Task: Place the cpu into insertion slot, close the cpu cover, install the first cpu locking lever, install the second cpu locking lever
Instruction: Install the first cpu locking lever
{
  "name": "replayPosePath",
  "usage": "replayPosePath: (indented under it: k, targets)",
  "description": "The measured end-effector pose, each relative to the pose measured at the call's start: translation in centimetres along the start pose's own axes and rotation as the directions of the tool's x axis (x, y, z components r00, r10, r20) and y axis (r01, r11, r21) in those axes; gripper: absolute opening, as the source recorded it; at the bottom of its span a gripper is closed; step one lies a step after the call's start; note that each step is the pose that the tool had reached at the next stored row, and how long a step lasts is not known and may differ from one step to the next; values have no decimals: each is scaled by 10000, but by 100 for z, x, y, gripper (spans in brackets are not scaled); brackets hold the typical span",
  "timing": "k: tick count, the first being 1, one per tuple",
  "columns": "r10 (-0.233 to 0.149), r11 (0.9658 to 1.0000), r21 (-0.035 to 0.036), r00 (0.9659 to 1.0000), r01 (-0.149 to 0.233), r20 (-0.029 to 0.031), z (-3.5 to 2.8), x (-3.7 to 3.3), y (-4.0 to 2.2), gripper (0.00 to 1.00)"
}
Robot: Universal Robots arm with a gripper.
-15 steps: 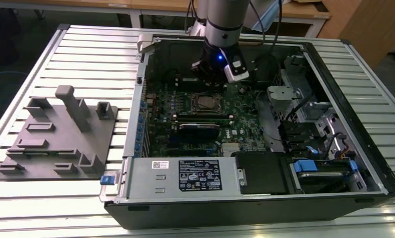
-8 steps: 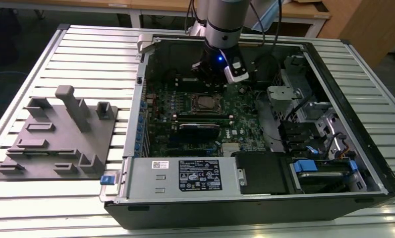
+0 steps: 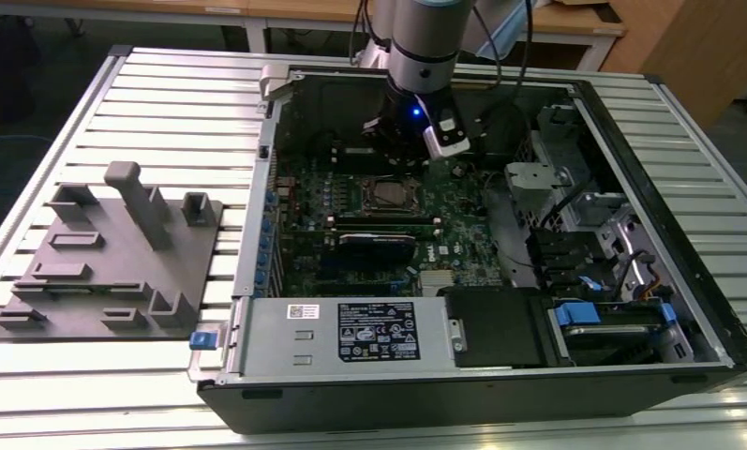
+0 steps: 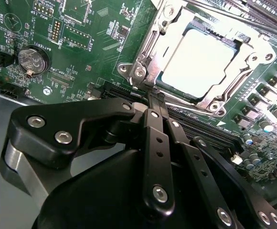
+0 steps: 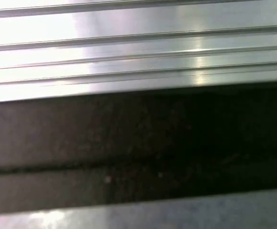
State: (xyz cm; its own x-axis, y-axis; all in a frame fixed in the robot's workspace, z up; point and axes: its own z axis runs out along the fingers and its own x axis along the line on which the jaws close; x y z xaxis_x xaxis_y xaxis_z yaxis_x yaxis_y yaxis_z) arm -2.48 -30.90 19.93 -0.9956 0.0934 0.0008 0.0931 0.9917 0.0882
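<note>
Fingers (image 4: 158, 143): black, drawn together to a single tip, which sat at the near edge of the socket in the second wrist view; they pinched nothing.
Cpu (image 4: 199, 56): lay flat in the socket, its pale metal top showing through the frame's window.
Cpu cover (image 4: 251, 53): down over the cpu, framing it on all sides.
Motherboard (image 4: 81, 38): green, with a coin cell (image 4: 32, 59) well apart from the socket.
Arm (image 3: 421, 37): reached down into the open computer case (image 3: 473, 398), above the socket.
Surface (image 3: 173, 103): ribbed metal, carrying the case and, at the exterior view's left, a grey fixture tray (image 3: 111, 272).
</note>
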Motion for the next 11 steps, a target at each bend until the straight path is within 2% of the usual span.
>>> replayPosePath:
  k: [11]
  targets:
    - [11, 10000, -2, 10000, -11, 2, -5, -1, 1, 11]
